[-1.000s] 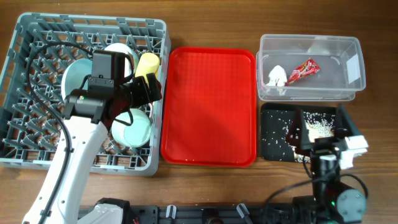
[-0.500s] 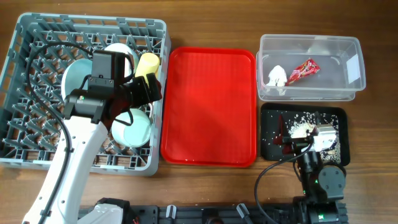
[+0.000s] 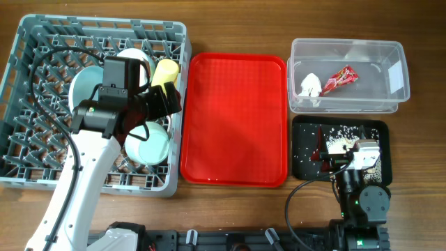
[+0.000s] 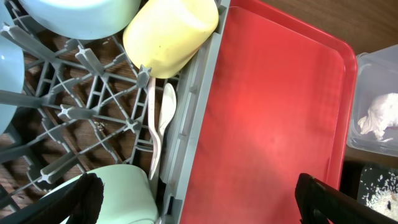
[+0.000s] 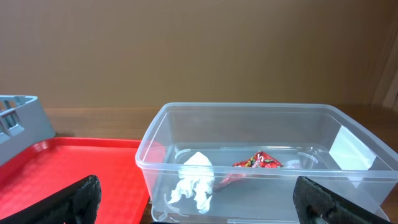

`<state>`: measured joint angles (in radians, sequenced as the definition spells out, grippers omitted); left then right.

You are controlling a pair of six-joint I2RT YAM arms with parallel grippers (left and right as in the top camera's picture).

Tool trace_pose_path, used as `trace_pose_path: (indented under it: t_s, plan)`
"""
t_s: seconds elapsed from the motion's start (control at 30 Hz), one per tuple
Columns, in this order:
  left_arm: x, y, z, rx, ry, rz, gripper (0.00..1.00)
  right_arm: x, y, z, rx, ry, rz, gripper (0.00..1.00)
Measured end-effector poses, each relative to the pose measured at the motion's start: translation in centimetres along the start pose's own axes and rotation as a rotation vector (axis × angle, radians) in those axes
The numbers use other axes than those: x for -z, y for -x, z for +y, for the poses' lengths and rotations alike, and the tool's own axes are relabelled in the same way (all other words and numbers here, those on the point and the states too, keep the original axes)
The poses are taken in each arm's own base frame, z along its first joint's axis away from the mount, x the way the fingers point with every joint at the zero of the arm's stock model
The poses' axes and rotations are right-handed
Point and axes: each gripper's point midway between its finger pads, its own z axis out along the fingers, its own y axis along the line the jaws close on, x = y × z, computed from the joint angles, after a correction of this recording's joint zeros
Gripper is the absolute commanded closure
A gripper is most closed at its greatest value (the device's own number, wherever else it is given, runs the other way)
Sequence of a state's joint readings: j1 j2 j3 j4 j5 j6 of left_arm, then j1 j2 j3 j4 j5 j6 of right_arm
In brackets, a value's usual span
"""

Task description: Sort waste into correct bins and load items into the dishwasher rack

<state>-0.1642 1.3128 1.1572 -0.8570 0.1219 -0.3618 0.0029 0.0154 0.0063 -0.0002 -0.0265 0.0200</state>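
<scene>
The grey dishwasher rack (image 3: 28, 42) at the left holds a light blue plate (image 3: 85, 85), a light blue bowl (image 3: 136, 58), a yellow cup (image 3: 166, 70) and a pale green bowl (image 3: 148, 143). My left gripper (image 3: 167, 101) hovers open and empty over the rack's right edge. The left wrist view shows the cup (image 4: 171, 34), a white spoon (image 4: 165, 115) lying between the pegs, and the green bowl (image 4: 115, 193). The clear tub (image 3: 390, 66) holds the napkin (image 3: 310, 85) and the red wrapper (image 3: 339, 78). Rice scraps (image 3: 338, 145) lie in the black tray (image 3: 303, 164). My right gripper (image 3: 348, 155) is open and empty, over the black tray.
The flat red serving tray (image 3: 235, 118) lies between the rack and the bins, with nothing on it. The right wrist view looks level at the tub (image 5: 261, 127), with the napkin (image 5: 194, 183) and the wrapper (image 5: 258, 162) inside. Bare wooden table surrounds everything.
My right arm moved down, uncovering more of the black tray and its rice. The left arm has not moved.
</scene>
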Motion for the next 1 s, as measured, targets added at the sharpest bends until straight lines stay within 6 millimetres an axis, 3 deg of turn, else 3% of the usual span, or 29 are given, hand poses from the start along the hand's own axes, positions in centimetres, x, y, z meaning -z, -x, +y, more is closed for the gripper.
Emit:
trace_pose_path:
  t_s: [0.53, 0.63, 0.67, 0.8, 0.87, 1.0]
  plan:
    - [0.0, 0.0, 0.0, 0.000, 0.000, -0.001, 0.00, 0.0, 0.0, 0.0, 0.000, 0.000, 0.000, 0.00]
    - [1.5, 0.1, -0.3, -0.005, -0.016, -0.034, 0.00, 0.0, 0.0, 0.0, 0.000, 0.000, 0.000, 0.00]
    - [2.8, 0.2, -0.5, -0.009, -0.031, -0.069, 0.00, 0.0, 0.0, 0.0, 0.000, 0.000, 0.000, 0.00]
    - [12.2, 0.4, -1.6, -0.042, -0.152, -0.343, 0.00, 0.0, 0.0, 0.0, 0.000, 0.000, 0.000, 0.00]
    - [17.7, -1.3, -1.1, -0.048, -0.204, -0.497, 0.00, 0.0, 0.0, 0.0, 0.000, 0.000, 0.000, 0.00]
    - [23.4, -5.7, 0.9, -0.044, -0.250, -0.703, 0.00, 0.0, 0.0, 0.0, 0.000, 0.000, -0.002, 0.00]
